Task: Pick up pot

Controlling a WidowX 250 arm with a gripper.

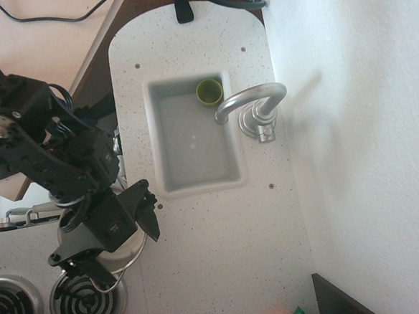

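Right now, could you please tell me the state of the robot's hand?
Hand: over the round shiny steel pot beside the coil burner; fingers spread, but whether they grip the pot's rim cannot be told.

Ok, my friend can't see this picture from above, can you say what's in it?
A black robot gripper hangs over a shiny silver pot sitting beside a stove burner, mostly hiding it. Beside them, a white sink holds a small green cup near a curved silver faucet.

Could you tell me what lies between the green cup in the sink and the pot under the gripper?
In the overhead view, only bare sink basin, its front rim and speckled countertop lie between the green cup and the pot, which the gripper mostly hides.
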